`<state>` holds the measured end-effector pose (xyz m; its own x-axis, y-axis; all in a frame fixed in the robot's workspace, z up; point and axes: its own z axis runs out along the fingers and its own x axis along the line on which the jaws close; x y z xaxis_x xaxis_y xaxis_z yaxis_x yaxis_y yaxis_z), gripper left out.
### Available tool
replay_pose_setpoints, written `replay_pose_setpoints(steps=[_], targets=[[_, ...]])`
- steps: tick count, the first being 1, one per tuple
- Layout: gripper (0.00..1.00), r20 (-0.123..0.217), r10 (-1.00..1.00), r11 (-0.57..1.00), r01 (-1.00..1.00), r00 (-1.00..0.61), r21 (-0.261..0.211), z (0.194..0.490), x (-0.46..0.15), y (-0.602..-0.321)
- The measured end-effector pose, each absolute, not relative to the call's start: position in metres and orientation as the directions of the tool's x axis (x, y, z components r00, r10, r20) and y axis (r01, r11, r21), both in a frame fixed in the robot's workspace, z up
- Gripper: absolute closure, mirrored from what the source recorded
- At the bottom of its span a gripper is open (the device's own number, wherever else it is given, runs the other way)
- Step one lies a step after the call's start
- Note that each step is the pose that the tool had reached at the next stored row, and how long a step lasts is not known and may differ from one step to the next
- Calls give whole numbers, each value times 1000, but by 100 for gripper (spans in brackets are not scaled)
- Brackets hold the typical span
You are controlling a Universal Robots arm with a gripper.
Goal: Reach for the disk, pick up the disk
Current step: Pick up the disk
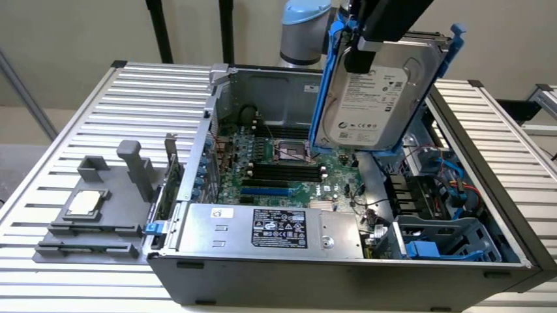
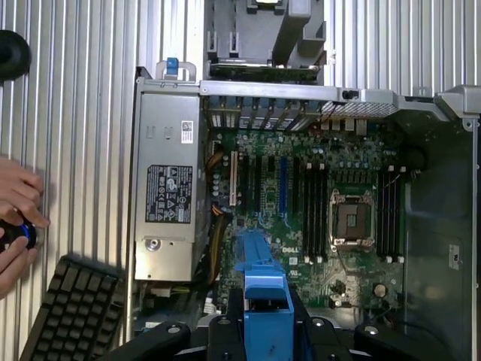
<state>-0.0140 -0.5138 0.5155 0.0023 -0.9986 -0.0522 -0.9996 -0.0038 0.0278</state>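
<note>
The disk [image 1: 376, 98], a silver-grey hard drive with a white label in a bright blue bracket, hangs upright above the open computer case [image 1: 348, 274], clear of the motherboard. My gripper [image 1: 372, 45] comes down from above and is shut on the disk's top edge, one black finger [image 1: 357, 60] lying over the label side. In the wrist view the bracket's blue edge [image 2: 263, 289] sits between my black fingers [image 2: 225, 335], with the motherboard [image 2: 301, 203] far below it.
Inside the case lie the silver power supply [image 1: 261, 228] with its black label and a blue-and-grey drive cage [image 1: 444, 238]. A grey fixture [image 1: 91, 215] holding a small square chip [image 1: 85, 203] stands on the slatted table. A person's hands [image 2: 16, 226] and a keyboard [image 2: 75, 312] are beside the case.
</note>
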Motion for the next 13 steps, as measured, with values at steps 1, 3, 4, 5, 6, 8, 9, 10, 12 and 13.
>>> replay_pose_setpoints(steps=[1,3,4,5,6,8,9,10,12,13], targets=[[67,-53,-999,-4,-1000,2,28,515,-11,-516],[67,-55,-998,-4,-1000,2,27,515,-6,-519],[67,-56,-998,-4,-1000,2,27,515,-3,-521],[67,-56,-998,-4,-1000,2,27,515,-1,-523],[67,-57,-998,-4,-1000,2,27,515,2,-525],[67,-59,-998,-4,-1000,2,26,515,8,-529],[67,-59,-998,-4,-1000,2,26,515,11,-530],[67,-60,-998,-4,-1000,2,26,515,15,-532],[67,-62,-998,-4,-1000,2,26,515,21,-536],[67,-62,-998,-4,-1000,2,26,515,24,-538]])
